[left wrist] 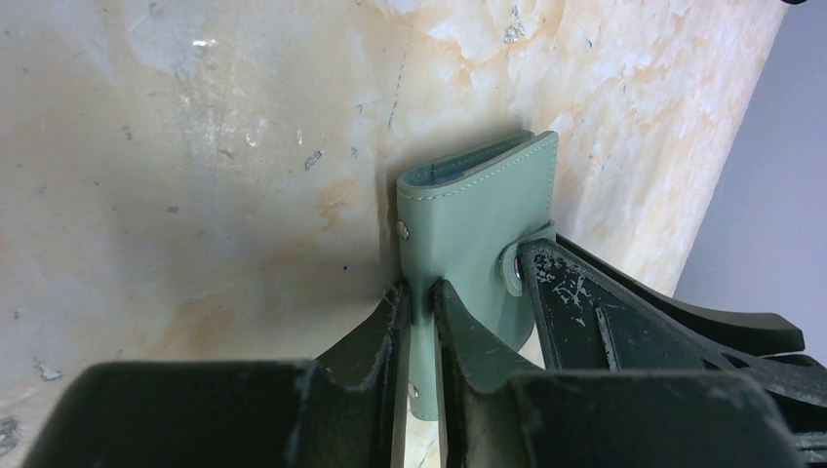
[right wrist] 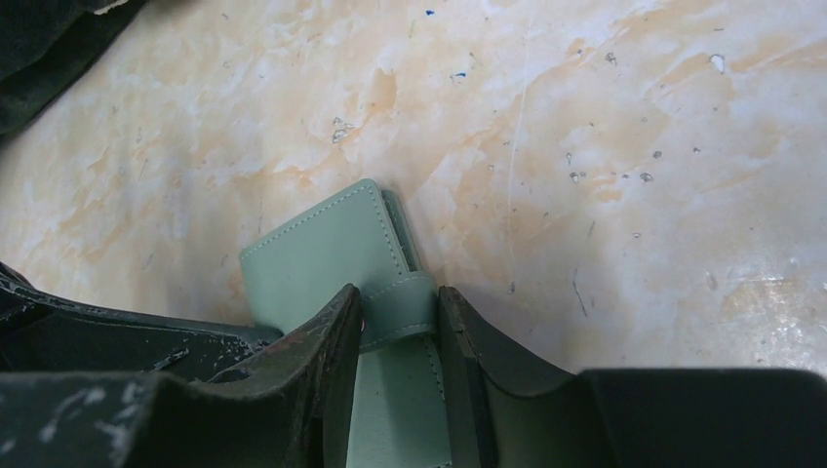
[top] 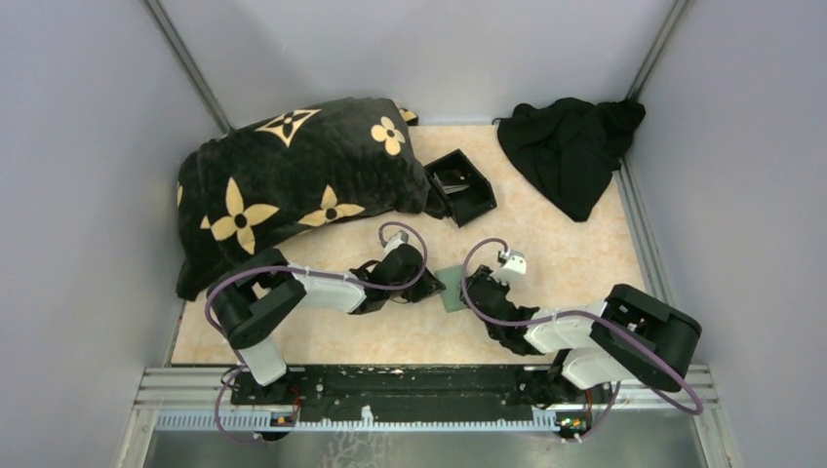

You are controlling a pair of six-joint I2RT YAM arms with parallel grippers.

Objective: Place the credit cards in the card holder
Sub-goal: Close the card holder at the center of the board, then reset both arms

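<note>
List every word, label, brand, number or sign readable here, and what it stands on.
None readable. The card holder shows only stitching and snaps; the black blanket bears tan flower motifs, no letters; anything in the black box is too small to read.

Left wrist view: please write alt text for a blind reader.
A green card holder is pinched by the left end effector, while the right end effector grips its strap at the right. Behind is a beige marbled table.

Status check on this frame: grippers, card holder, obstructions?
Left gripper shut on card holder edge. Right gripper shut on its strap. Holder shared between both; nothing blocking.
</note>
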